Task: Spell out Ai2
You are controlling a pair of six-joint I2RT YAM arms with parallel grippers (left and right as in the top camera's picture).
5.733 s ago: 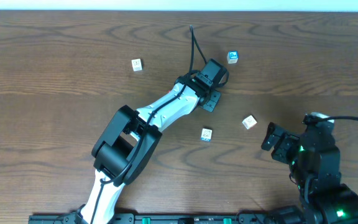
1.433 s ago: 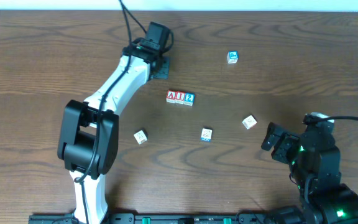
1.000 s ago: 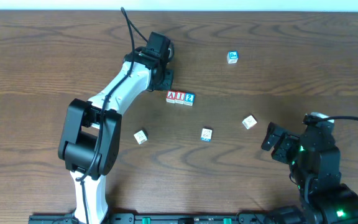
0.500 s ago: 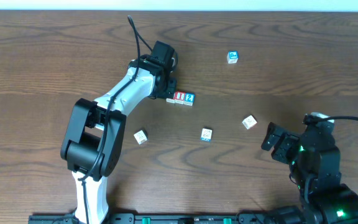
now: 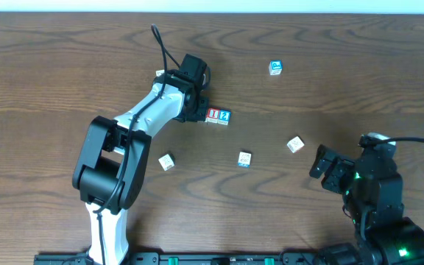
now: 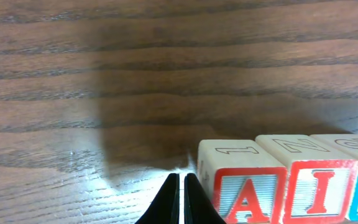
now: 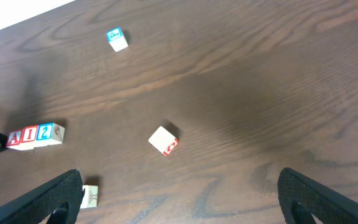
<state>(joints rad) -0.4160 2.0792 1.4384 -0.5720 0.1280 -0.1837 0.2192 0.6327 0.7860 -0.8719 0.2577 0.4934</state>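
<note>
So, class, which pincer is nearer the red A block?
Left. The left pincer is shut, its tips right beside the A block; the right pincer is open and far off on the block's other side.

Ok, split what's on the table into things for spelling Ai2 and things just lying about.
For the job: A block, I block, 2 block, left tool, shut beside the A block.

Lying about: far blue block, red-marked block, middle block, left block.
</note>
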